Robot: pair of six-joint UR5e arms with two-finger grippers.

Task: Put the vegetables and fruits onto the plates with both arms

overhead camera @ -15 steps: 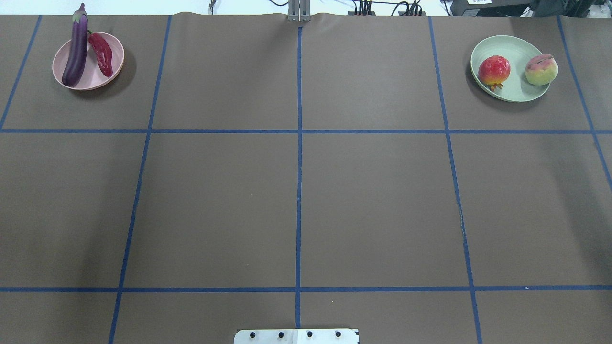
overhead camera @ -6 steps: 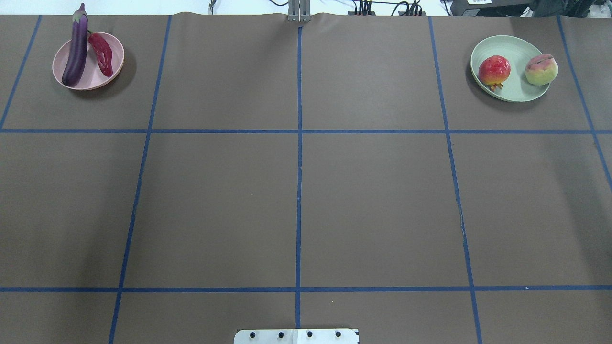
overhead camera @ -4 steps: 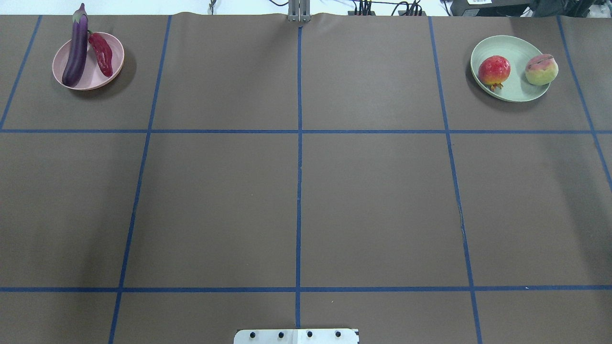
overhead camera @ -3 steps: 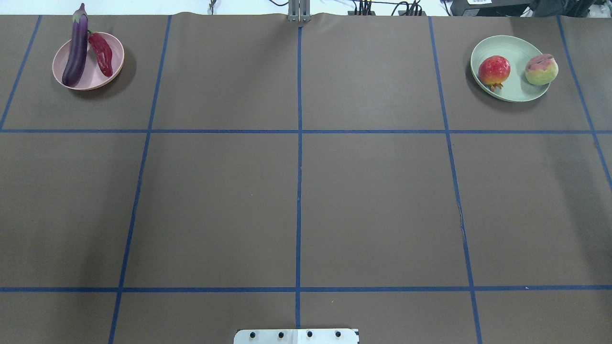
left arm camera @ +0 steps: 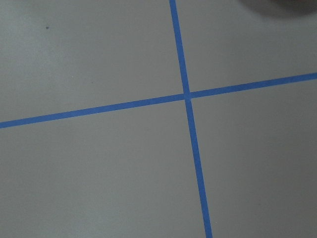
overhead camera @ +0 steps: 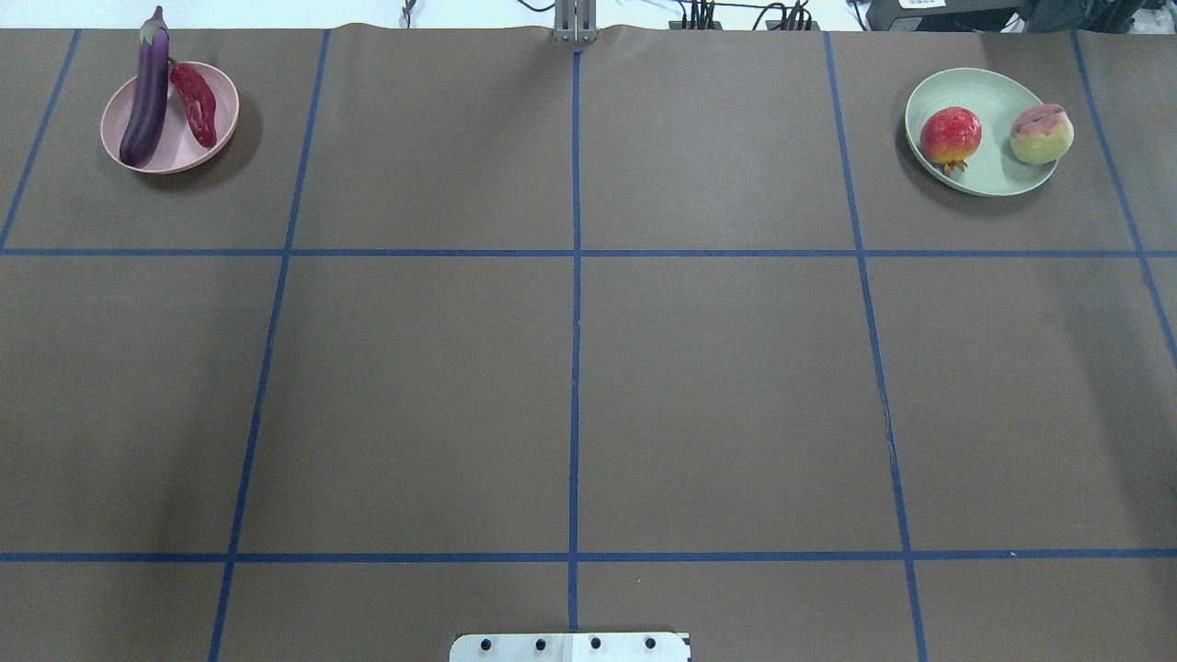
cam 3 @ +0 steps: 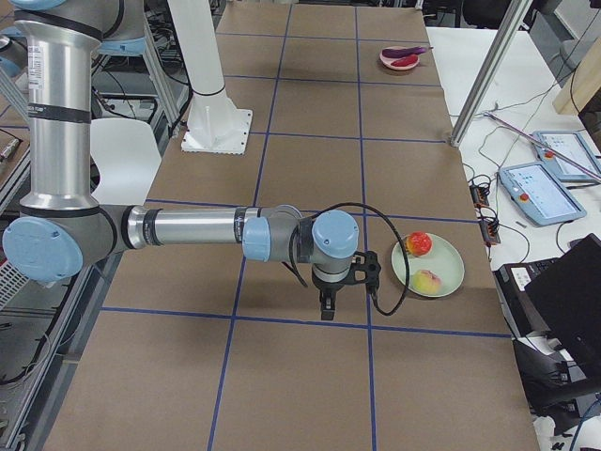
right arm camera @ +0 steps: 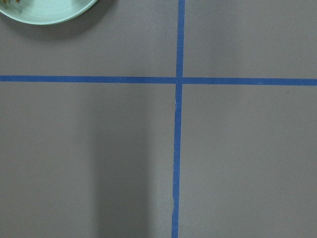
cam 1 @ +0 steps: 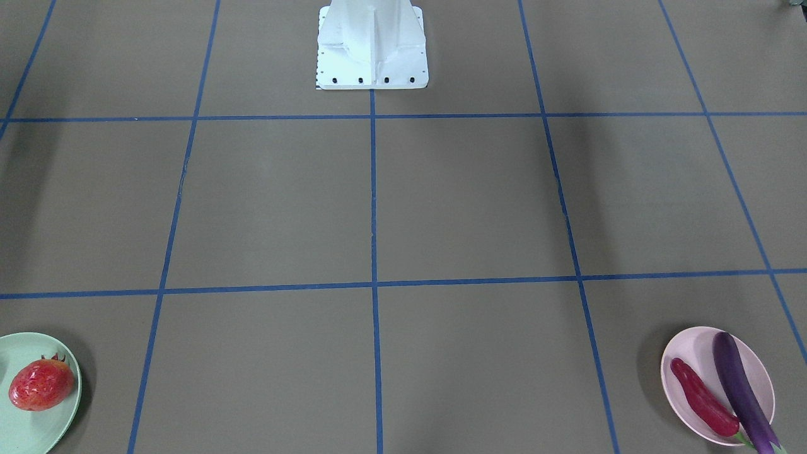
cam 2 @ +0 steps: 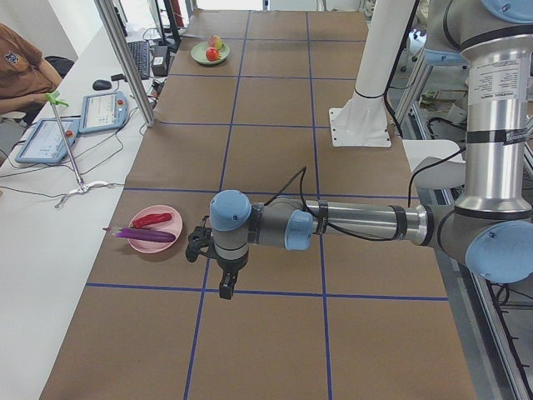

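The purple eggplant [overhead camera: 147, 92] and the red chili [overhead camera: 195, 103] lie on the pink plate [overhead camera: 175, 156] at the far left corner; the eggplant's calyx end overhangs the rim. The red-orange fruit [overhead camera: 950, 135] and the peach [overhead camera: 1041, 134] sit on the mint green plate [overhead camera: 984, 179] at the far right. My left gripper [cam 2: 223, 283] hangs over bare table beside the pink plate [cam 2: 162, 247]. My right gripper [cam 3: 326, 308] hangs beside the green plate [cam 3: 451, 268]. Both show only in the side views, so I cannot tell whether they are open or shut.
The white base block [overhead camera: 570, 646] stands at the near middle edge. Blue tape lines divide the brown table. A side bench with tablets [cam 2: 102, 111], a metal post [cam 2: 125, 58] and a seated operator [cam 2: 21, 62] runs along the far edge.
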